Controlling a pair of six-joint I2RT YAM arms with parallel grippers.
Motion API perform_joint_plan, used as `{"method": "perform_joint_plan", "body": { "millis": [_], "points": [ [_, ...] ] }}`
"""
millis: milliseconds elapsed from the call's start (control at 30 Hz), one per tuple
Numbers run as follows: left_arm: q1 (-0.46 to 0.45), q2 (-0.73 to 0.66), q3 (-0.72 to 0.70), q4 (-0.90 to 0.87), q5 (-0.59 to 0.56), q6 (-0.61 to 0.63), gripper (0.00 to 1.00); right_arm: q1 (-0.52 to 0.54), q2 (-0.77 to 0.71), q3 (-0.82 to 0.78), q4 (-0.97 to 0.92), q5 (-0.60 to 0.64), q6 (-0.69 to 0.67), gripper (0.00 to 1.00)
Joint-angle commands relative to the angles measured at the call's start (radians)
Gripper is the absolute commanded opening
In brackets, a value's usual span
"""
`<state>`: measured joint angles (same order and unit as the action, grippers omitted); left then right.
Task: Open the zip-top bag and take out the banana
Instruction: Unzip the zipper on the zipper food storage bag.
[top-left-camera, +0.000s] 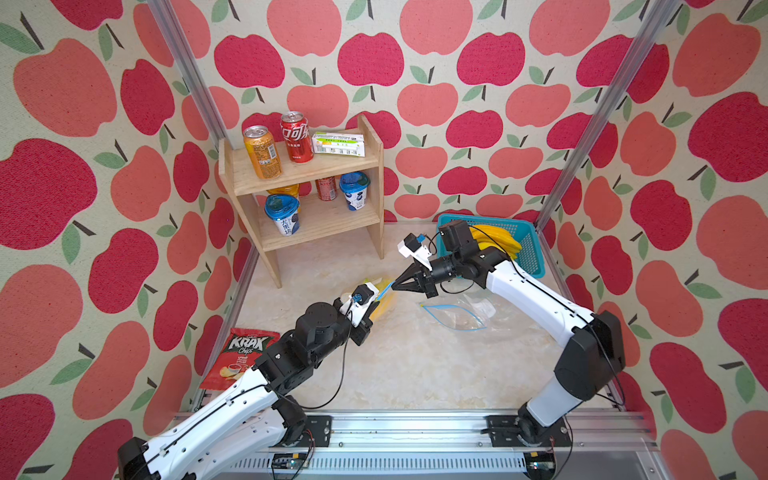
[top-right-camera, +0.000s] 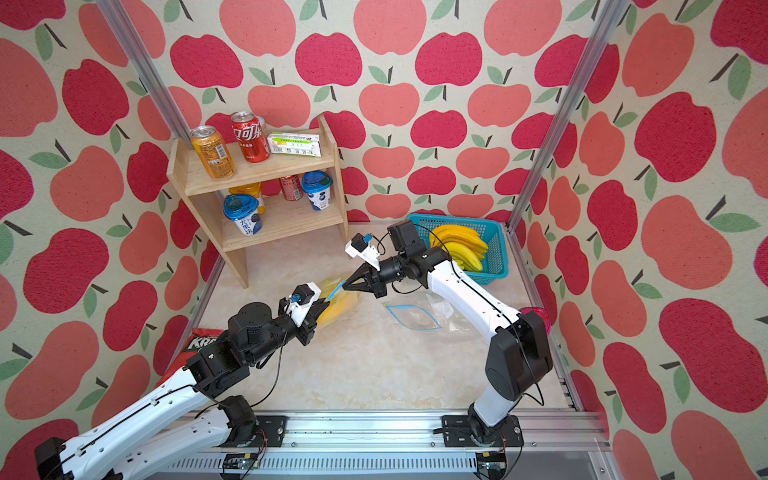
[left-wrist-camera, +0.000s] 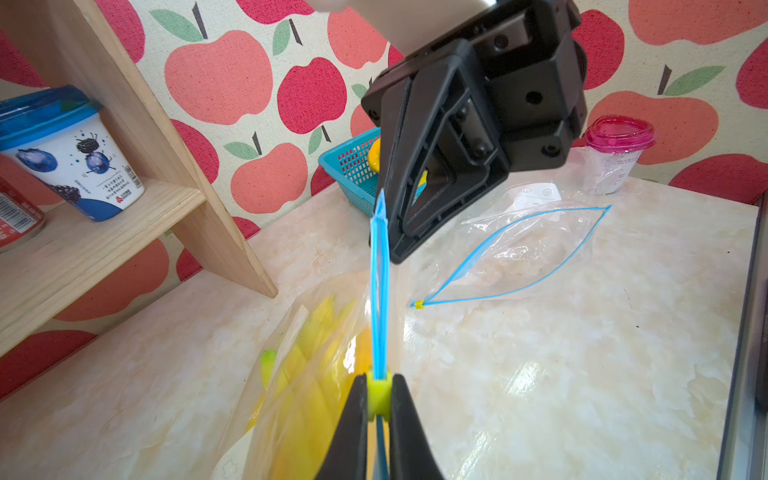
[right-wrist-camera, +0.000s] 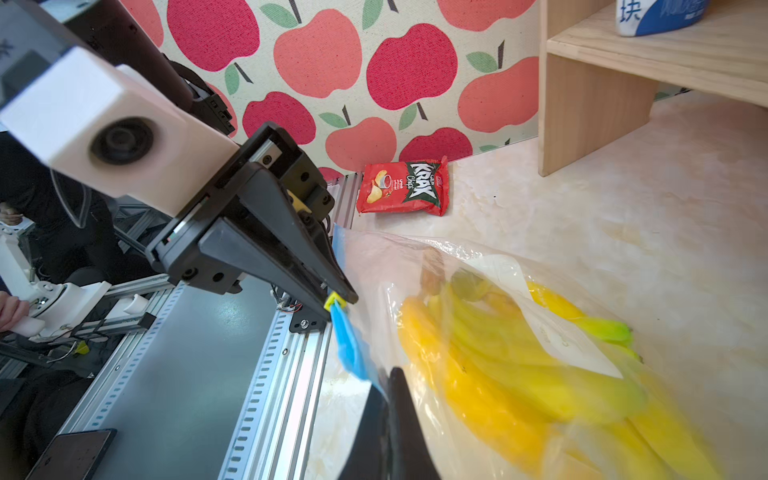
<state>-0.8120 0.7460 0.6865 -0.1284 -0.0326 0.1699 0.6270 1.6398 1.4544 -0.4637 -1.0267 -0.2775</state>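
Observation:
The clear zip-top bag (top-left-camera: 384, 308) lies on the marble table in front of the shelf, with the yellow banana (right-wrist-camera: 519, 374) bunch inside it. Its blue zip track (left-wrist-camera: 379, 291) runs taut between my two grippers. My left gripper (left-wrist-camera: 379, 395) is shut on the yellow-green slider (right-wrist-camera: 334, 300) at one end of the track. At the other end my right gripper (right-wrist-camera: 388, 380) is shut on the bag's blue top edge. In both top views the two grippers (top-left-camera: 395, 286) (top-right-camera: 326, 307) meet tip to tip over the bag (top-right-camera: 347, 303).
A second, empty zip bag (top-left-camera: 455, 318) lies open to the right. Behind my right arm a blue basket (top-left-camera: 530, 253) holds more bananas. A wooden shelf (top-left-camera: 307, 166) with cans and cups stands at the back left, a chips packet (top-left-camera: 241, 353) front left, a pink-lidded tub (left-wrist-camera: 619, 153) far right.

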Motion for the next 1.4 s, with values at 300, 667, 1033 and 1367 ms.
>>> {"method": "perform_joint_plan", "body": {
  "millis": [300, 667, 1033, 1367],
  "points": [
    [0.004, -0.149, -0.052, -0.215, -0.055, -0.097, 0.12, -0.248, 0.004, 0.054, -0.027, 0.052, -0.016, 0.0],
    [-0.042, -0.185, -0.071, -0.269, -0.072, -0.156, 0.11, -0.282, 0.014, 0.004, 0.058, 0.12, 0.044, 0.0],
    [-0.152, -0.221, -0.085, -0.33, -0.201, -0.209, 0.11, -0.319, 0.013, -0.033, 0.137, 0.151, 0.118, 0.0],
    [-0.164, -0.155, -0.045, -0.25, -0.164, -0.178, 0.42, -0.25, -0.012, -0.091, 0.106, 0.139, 0.101, 0.0]
  ]
}}
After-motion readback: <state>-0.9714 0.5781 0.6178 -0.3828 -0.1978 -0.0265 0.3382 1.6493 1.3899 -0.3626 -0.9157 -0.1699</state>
